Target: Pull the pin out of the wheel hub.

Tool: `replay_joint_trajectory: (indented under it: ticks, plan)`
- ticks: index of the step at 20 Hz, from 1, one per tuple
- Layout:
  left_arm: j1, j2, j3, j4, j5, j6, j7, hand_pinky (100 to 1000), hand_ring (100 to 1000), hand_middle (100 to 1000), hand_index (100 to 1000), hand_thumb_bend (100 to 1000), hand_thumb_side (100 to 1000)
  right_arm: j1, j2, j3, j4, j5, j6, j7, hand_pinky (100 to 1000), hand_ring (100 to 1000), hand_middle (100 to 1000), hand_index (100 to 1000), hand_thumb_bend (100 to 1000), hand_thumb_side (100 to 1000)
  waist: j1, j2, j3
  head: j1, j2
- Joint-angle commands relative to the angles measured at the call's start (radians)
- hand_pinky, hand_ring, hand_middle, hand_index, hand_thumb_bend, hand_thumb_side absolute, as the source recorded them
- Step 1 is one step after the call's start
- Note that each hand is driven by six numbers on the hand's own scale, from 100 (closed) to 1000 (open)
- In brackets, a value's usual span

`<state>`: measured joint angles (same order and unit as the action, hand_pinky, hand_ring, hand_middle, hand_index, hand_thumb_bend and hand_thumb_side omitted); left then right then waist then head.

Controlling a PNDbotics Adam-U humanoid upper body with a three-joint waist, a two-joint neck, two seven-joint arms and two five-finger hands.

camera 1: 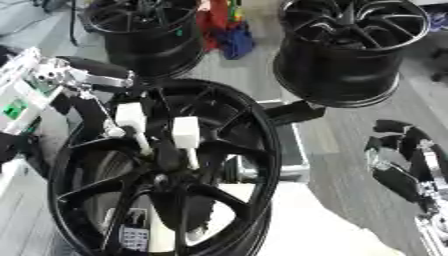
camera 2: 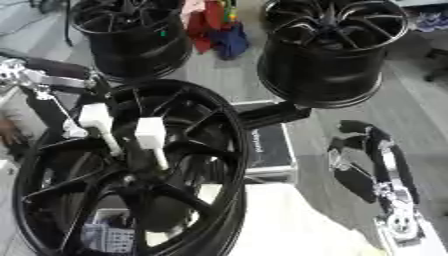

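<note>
- 2 white pins stand in the black wheel hub [camera 1: 166, 175], which fills the lower left of the frame, tilted with its spokes facing the camera.
- The left pin [camera 1: 131, 122] and the right pin [camera 1: 185, 137] each have a blocky white head on a thin shaft running down toward the hub centre.
- The left robot hand [camera 1: 98, 107] reaches in from the upper left beside the left pin; I cannot tell whether its fingers hold it.
- The right robot hand [camera 2: 372, 157] sits at the right edge, released, fingers relaxed, well apart from the hub.
- 2 more black wheels stand behind: upper left [camera 1: 144, 35] and upper right [camera 1: 350, 50].
</note>
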<state>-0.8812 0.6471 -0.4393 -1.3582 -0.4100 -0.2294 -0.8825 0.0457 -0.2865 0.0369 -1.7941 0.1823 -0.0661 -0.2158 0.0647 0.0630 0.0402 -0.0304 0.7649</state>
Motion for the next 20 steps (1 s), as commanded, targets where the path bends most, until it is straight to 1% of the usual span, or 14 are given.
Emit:
replay_joint_trajectory:
  ticks: [1, 5, 8, 9, 10, 14, 16, 17, 18, 19, 20]
  plan:
    - [-0.036, 0.076, 0.066, -0.049, 0.021, -0.013, -0.025, 463, 391, 471, 645, 100, 111, -0.002, -0.017, -0.008, -0.007, -0.003, -0.001, 0.002, 739, 612, 671, 752, 100, 100, -0.002, -0.013, 0.004, 0.001, -0.001]
    - [-0.041, 0.140, 0.145, -0.087, 0.024, 0.014, -0.012, 477, 389, 468, 646, 100, 134, 0.000, -0.017, -0.011, -0.007, -0.002, -0.001, 0.000, 739, 612, 670, 752, 100, 100, -0.002, -0.014, 0.013, -0.001, -0.003]
    - [-0.012, 0.202, 0.207, -0.086, 0.011, 0.036, 0.023, 477, 386, 462, 646, 100, 137, 0.002, -0.017, -0.013, -0.007, -0.001, 0.000, -0.002, 739, 612, 670, 752, 100, 100, -0.003, -0.013, 0.023, -0.003, -0.003]
    - [0.010, 0.227, 0.227, -0.078, 0.005, 0.045, 0.037, 476, 386, 461, 646, 100, 100, 0.003, -0.016, -0.015, -0.007, -0.001, 0.000, -0.003, 739, 612, 670, 752, 100, 100, -0.003, -0.012, 0.027, -0.004, -0.003]
    - [0.033, 0.248, 0.243, -0.070, -0.001, 0.052, 0.050, 476, 386, 462, 646, 100, 134, 0.003, -0.016, -0.015, -0.006, -0.001, 0.000, -0.004, 739, 612, 670, 752, 100, 100, -0.004, -0.011, 0.030, -0.005, -0.004]
    - [0.168, 0.318, 0.301, -0.004, -0.029, 0.085, 0.091, 497, 398, 469, 655, 100, 119, 0.001, -0.012, -0.019, -0.007, 0.000, 0.000, -0.007, 740, 612, 670, 753, 100, 100, -0.008, -0.005, 0.041, -0.008, -0.006]
    - [0.238, 0.328, 0.322, 0.049, -0.049, 0.103, 0.108, 514, 412, 479, 666, 100, 107, -0.001, -0.009, -0.020, -0.008, 0.000, 0.001, -0.008, 740, 612, 670, 753, 100, 100, -0.011, -0.002, 0.044, -0.009, -0.008]
    - [0.270, 0.324, 0.333, 0.081, -0.065, 0.113, 0.118, 528, 427, 495, 686, 100, 100, -0.002, -0.008, -0.021, -0.008, 0.000, 0.000, -0.009, 740, 612, 670, 753, 100, 100, -0.012, -0.001, 0.046, -0.009, -0.009]
    - [0.297, 0.315, 0.343, 0.117, -0.084, 0.123, 0.133, 528, 427, 495, 687, 100, 100, -0.002, -0.006, -0.021, -0.008, 0.000, 0.000, -0.009, 740, 612, 670, 753, 100, 100, -0.014, -0.001, 0.047, -0.009, -0.010]
    - [0.316, 0.306, 0.349, 0.149, -0.103, 0.128, 0.146, 549, 451, 517, 709, 100, 100, -0.003, -0.005, -0.021, -0.008, 0.000, 0.000, -0.008, 740, 612, 670, 753, 100, 100, -0.016, 0.000, 0.047, -0.008, -0.012]
    - [0.337, 0.294, 0.357, 0.191, -0.133, 0.139, 0.160, 610, 514, 592, 764, 113, 110, -0.003, -0.004, -0.021, -0.009, 0.000, 0.001, -0.008, 740, 612, 670, 753, 100, 100, -0.018, 0.001, 0.048, -0.006, -0.015]
